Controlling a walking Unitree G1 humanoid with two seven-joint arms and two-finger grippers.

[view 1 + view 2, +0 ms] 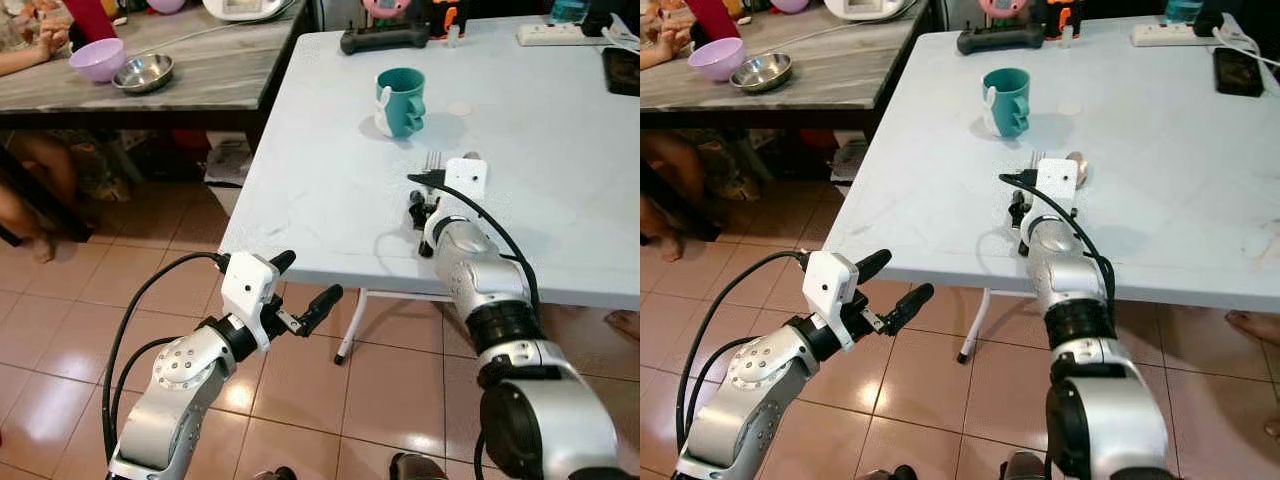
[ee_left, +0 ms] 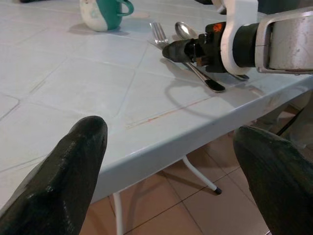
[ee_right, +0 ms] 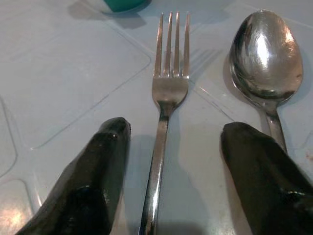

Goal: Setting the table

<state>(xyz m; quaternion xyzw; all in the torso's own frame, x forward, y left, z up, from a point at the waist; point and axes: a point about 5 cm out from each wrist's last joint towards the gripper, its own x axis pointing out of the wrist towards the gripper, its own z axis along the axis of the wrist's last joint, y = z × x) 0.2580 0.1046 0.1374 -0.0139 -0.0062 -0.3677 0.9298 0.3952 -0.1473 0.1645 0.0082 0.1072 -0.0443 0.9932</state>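
Right tool [image 3: 171, 181], spread wide, straddles the fork [image 3: 166, 98] handle, spoon [image 3: 266, 54] just beside.

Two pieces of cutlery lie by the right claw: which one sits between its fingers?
The fork: its handle runs down the gap of the open right claw, touching neither finger. The spoon lies beside it, its handle passing under one finger.

The fork [image 3: 166, 93] and spoon [image 3: 266, 54] are polished, mirror-bright metal. The desk [image 1: 330, 190] looks like smooth pale plastic with moulded panel lines. The teal mug [image 1: 401, 101] is glossy. The floor [image 1: 130, 290] is shiny tile.
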